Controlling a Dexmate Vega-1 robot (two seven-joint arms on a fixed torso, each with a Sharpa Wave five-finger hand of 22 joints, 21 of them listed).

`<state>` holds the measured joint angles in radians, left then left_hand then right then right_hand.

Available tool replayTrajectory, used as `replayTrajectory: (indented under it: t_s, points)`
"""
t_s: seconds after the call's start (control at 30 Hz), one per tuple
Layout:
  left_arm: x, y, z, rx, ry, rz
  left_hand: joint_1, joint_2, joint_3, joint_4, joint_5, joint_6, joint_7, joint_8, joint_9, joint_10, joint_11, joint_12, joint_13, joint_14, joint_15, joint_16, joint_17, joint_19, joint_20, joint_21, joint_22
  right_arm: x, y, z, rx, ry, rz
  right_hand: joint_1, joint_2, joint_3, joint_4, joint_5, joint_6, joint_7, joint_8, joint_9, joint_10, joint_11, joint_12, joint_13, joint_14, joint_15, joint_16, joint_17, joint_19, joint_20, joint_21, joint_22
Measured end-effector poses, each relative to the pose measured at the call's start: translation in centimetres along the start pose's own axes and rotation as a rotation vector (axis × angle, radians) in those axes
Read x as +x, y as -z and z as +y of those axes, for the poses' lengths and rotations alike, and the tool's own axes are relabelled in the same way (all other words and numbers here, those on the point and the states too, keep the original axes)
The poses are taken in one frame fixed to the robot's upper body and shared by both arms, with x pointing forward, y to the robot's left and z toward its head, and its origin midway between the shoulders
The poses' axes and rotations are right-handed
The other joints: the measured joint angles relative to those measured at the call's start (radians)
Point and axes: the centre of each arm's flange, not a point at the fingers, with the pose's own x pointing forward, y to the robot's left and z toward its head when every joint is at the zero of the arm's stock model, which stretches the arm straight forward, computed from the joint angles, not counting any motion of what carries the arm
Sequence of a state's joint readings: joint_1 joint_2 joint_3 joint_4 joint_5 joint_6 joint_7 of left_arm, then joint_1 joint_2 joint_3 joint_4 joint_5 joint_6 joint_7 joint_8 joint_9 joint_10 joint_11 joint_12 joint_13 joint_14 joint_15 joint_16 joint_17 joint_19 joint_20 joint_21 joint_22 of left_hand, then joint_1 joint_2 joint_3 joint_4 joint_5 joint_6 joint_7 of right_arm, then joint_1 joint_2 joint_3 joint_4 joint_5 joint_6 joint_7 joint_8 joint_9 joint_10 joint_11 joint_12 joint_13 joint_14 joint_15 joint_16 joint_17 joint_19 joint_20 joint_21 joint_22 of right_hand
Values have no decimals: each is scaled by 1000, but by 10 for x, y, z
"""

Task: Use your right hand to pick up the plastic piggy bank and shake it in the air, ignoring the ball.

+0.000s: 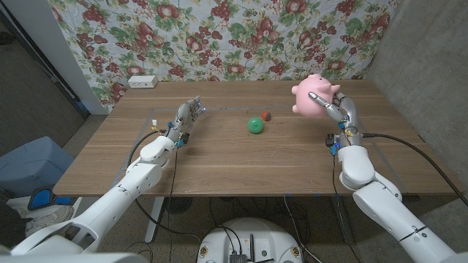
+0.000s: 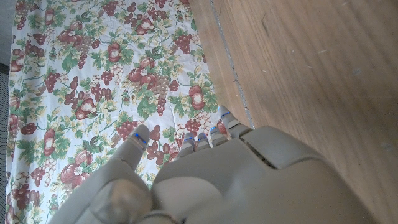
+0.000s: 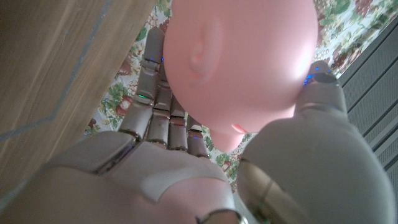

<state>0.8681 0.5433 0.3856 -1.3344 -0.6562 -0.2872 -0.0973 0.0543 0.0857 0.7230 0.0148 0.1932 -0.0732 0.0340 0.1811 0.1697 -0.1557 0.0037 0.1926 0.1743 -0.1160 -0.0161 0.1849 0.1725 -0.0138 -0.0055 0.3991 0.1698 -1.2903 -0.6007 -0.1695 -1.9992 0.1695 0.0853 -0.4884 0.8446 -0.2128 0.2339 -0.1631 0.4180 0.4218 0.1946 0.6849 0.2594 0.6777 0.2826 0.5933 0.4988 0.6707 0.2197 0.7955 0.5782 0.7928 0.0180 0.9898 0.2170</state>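
Right hand [image 1: 330, 108] grips the pink piggy bank [image 1: 314, 92] at the frame's upper right — left hand [image 1: 186, 117] empty, fingers apart; green ball [image 1: 255, 125] mid-table.

Pink piggy bank [image 1: 314, 93], green ball [image 1: 255, 126], brown wooden bench [image 1: 234, 157], fruit-and-leaf patterned backdrop cloth [image 1: 219, 36], pale grey fingers [image 3: 155, 93]

Floral fruit-print curtain [image 1: 219, 33] behind wooden table [image 1: 219, 157]

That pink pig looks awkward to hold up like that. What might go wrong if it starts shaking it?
The right hand holds the smooth, round piggy bank with fingers around only part of it, so shaking might make it slip. If it drops, it might hit the green ball on the table.
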Motion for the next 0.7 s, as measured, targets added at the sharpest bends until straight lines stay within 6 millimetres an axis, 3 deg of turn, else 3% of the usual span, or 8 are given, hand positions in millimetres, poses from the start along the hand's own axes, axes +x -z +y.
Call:
replayTrajectory:
  t_s: [0.33, 0.7]
  points:
    - [-1, 0, 1, 1, -2, 0, 0, 0, 0, 0, 0, 0, 0, 0, 0, 0, 0, 0, 0, 0, 0, 0, 0, 0, 0, -4, 0, 9, -7, 3, -88, -172, 39, 0, 0, 0, 0, 0, 17, 3, -10, 0, 4, 4, 0, 0, 0, 0, 10, 0, -9, 9, 9, -3]
    - [-1, 0, 1, 1, -1, 3, 0, 0, -4, -4, 0, 0, 0, 0, 0, 0, 0, 0, 0, 0, 0, 0, 0, 0, 0, -4, 0, 10, -8, 6, -121, -237, 66, 0, 0, 0, 0, 0, 18, 3, -11, 0, 4, 4, 0, 0, 0, 0, 13, 0, -15, 15, 20, -8]
